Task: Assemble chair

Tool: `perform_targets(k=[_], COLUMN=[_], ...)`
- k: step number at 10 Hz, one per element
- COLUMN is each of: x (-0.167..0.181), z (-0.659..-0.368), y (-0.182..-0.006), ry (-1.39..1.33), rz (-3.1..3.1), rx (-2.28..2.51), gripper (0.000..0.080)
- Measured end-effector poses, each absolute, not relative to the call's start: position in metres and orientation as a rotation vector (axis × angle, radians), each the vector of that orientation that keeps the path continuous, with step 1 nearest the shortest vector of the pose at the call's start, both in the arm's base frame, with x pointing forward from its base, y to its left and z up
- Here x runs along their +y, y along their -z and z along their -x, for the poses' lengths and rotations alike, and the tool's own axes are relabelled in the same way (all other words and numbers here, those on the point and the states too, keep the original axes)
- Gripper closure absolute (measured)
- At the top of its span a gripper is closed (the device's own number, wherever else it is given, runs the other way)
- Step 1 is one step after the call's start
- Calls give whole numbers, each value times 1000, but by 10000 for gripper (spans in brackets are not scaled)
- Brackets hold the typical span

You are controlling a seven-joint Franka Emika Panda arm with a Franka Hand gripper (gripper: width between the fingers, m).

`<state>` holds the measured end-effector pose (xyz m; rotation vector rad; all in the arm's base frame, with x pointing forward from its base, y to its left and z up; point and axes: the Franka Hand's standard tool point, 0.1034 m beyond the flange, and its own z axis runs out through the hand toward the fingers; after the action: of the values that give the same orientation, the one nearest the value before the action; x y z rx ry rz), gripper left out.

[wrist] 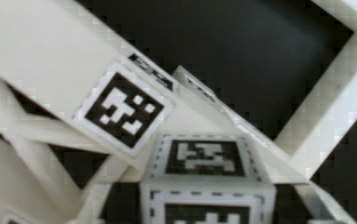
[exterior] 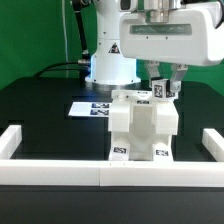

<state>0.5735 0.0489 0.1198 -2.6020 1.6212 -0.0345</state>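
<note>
Black desk (exterior: 40, 110) carries the blocky white chair (exterior: 140, 125), near the rails; the tool (exterior: 161, 90) is clenched on its tagged top piece (wrist: 201, 158).

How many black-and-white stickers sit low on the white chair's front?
2: one tag low at the exterior view's left, one tag at its right; other sides are hidden.

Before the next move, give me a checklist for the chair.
1. Gripper shut on the top part: ok.
2. Chair upright on the table: ok.
3. Part fully seated in the chair: cannot tell.
4. Chair inside the rails: ok.
5. Marker board flat behind the chair: ok.
6. Tags readable in the wrist view: ok.
</note>
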Motion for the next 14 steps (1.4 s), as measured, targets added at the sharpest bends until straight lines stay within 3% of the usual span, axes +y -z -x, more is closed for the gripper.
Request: perform_targets(k=[8,9,10,11,14], x=[54,54,55,55,56], z=[-573,-573,-572,-572,-572], y=[-120,-120,-120,-121,-121], ry=[5,5,-7,-12,-1], rz=[2298,2325,2368,2403,2641], rx=[2012,1983,1938,1897,1556], gripper=[511,345,345,191,152])
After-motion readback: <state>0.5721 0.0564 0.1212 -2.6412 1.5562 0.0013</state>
